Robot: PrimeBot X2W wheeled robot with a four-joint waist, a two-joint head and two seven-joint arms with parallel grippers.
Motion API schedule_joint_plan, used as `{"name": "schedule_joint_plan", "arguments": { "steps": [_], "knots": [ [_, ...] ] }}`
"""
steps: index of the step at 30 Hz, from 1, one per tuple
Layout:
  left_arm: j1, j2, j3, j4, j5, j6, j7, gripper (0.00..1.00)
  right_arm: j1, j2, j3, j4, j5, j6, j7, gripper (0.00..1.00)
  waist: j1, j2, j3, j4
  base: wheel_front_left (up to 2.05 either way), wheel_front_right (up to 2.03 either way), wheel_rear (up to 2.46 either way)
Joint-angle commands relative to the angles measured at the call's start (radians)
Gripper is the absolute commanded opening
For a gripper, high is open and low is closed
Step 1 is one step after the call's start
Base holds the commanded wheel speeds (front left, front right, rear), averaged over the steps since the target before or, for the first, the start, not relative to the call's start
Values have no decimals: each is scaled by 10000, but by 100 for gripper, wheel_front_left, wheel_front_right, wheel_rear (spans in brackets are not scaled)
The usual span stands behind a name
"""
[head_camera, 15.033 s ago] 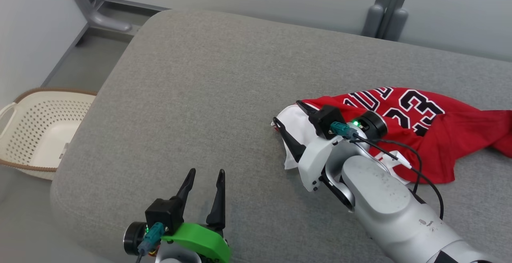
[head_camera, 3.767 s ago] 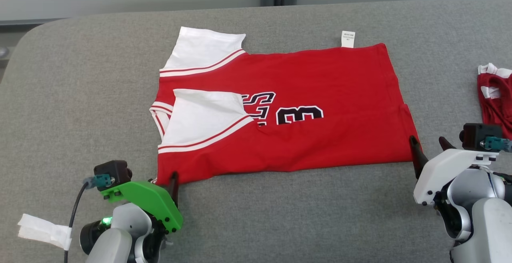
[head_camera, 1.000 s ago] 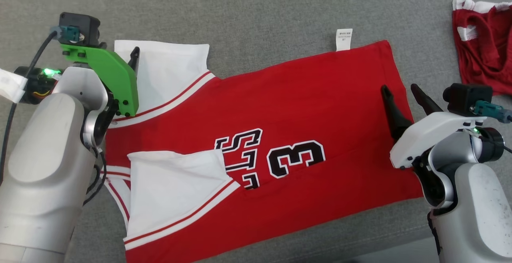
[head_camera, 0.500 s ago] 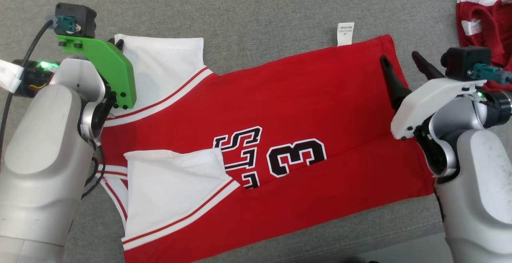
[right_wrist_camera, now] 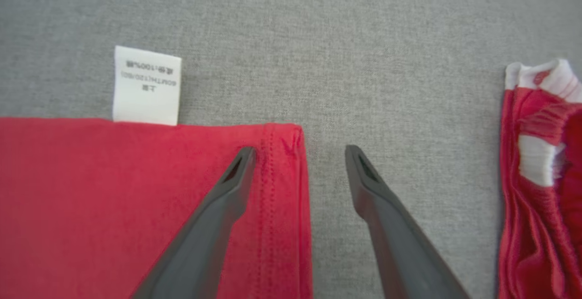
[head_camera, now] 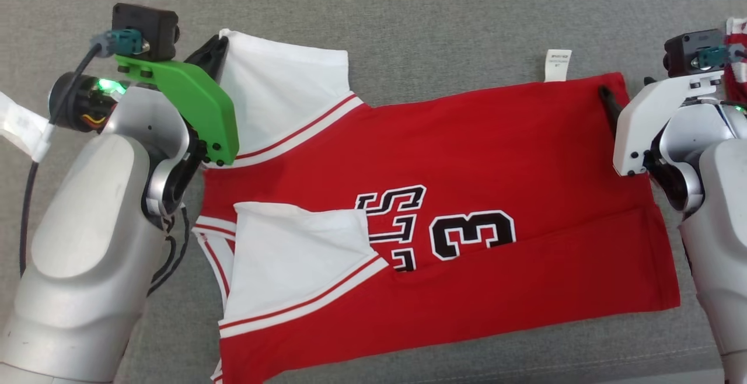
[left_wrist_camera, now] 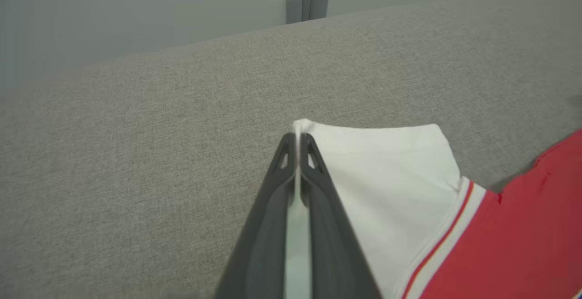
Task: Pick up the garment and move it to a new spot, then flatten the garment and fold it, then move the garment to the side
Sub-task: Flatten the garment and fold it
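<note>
One sleeve [left_wrist_camera: 386,167] of garment [head_camera: 496,150] clamped in left jaws | right jaws apart over hem corner [right_wrist_camera: 282,140]

The garment [head_camera: 478,150], a red jersey with white, red-striped sleeves, is lying spread flat across the grey cushion [head_camera: 408,10], with its collar end to the left and its hem to the right. Its near side is sitting folded over the front, so the near sleeve [head_camera: 292,255] is covering part of the black lettering beside a "3" [head_camera: 473,233]. A white care label [head_camera: 557,65] is sticking out past the far edge. The corner of the far sleeve [head_camera: 286,86] is being pinched in the left pincer [left_wrist_camera: 298,141].
</note>
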Motion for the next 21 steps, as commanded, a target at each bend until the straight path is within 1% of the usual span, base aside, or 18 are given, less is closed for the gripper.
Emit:
{"name": "schedule_joint_plan", "arguments": {
  "steps": [1, 2, 3, 4, 5, 6, 7, 8, 9, 15, 18, 21],
  "knots": [
    [207, 55, -5, -176, -18, 55, -23, 0, -212, -65, 88, 270, 112, -12, 56, 100, 0, 0, -47, 254, 0, 0, 0],
    [256, 57, -30, -322, -19, 77, -19, 0, -310, -157, 131, 475, 123, -14, 84, 100, 0, 0, -46, 304, 0, 0, 0],
    [325, 48, -38, -485, -38, 100, -21, 0, -416, -238, 206, 721, 151, -14, 68, 65, 0, 0, -49, 355, 0, 0, 0],
    [381, 41, -52, -596, -53, 109, -22, 0, -484, -255, 248, 885, 161, -14, 36, 50, 0, 0, -55, 392, 0, 0, 0],
    [447, 40, -73, -744, -54, 130, -24, 0, -549, -268, 291, 1078, 185, -14, 15, 46, 0, 0, -70, 431, 0, 0, 0],
    [496, 30, -90, -839, -64, 140, -23, 0, -617, -295, 299, 1241, 224, -15, -10, 39, 0, 0, -89, 462, 0, 0, 0],
    [558, 34, -103, -943, -71, 155, -26, 0, -678, -343, 340, 1421, 246, -15, -14, 24, 0, 0, -123, 492, 0, 0, 0],
    [609, 33, -124, -1050, -61, 170, -44, 0, -730, -390, 390, 1595, 267, -15, -53, 15, 0, 0, -171, 518, 0, 0, 0],
    [640, 41, -135, -1120, -60, 183, -55, 0, -760, -425, 435, 1720, 295, -17, -87, 0, 0, 0, -207, 530, 0, 0, 0],
    [870, 208, -92, -1464, 31, 215, -335, 0, -883, -525, 513, 2059, 385, -17, -1080, 0, 0, 0, -689, 530, 0, 0, 0],
    [1155, 216, -131, -1638, -74, 171, -445, 0, -585, -466, 578, 2109, 515, -17, -1505, 0, 0, 0, -1061, 512, 0, 0, 0],
    [1635, 281, -191, -2024, -220, 167, -466, 0, -122, -450, 874, 1843, 761, -15, -1810, 0, 0, 0, -1424, 505, 0, 0, 0]
  ]
}}
